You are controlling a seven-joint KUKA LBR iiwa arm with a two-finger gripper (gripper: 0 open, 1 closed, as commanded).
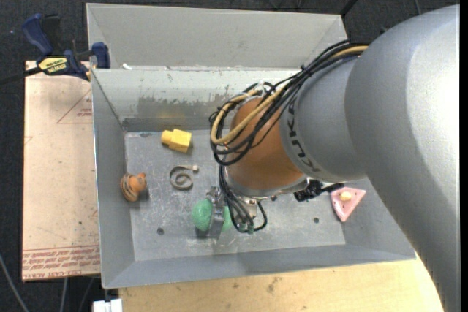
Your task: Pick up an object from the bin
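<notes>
**A:** Looking down from the camera view, where does the arm sit?

**B:** The grey arm comes in from 3 o'clock and covers much of the right half of the bin. Its orange cover, wrapped in looping cables, hangs over the middle of the floor.

**A:** And the claw?

**B:** The claw is low, close to the floor at about 7 o'clock, near the front wall. A green rounded lump lies right against it on its 9 o'clock side (they look to be touching).

**A:** Does it have hold of the lump?

**B:** I cannot tell. The wrist and cables hide the tip, so whether the claw is spread or closed, and whether it grips anything, is not visible.

**A:** What else lies in there?

**B:** A yellow block lies at 10 o'clock, near the back wall. An orange-and-brown striped piece lies at 9 o'clock, just beside the left wall. Between it and the arm lies a small grey metal ring, at 11 o'clock from the green lump. A pink triangle lies at 3 o'clock, well apart from the claw and partly under the arm.
</notes>
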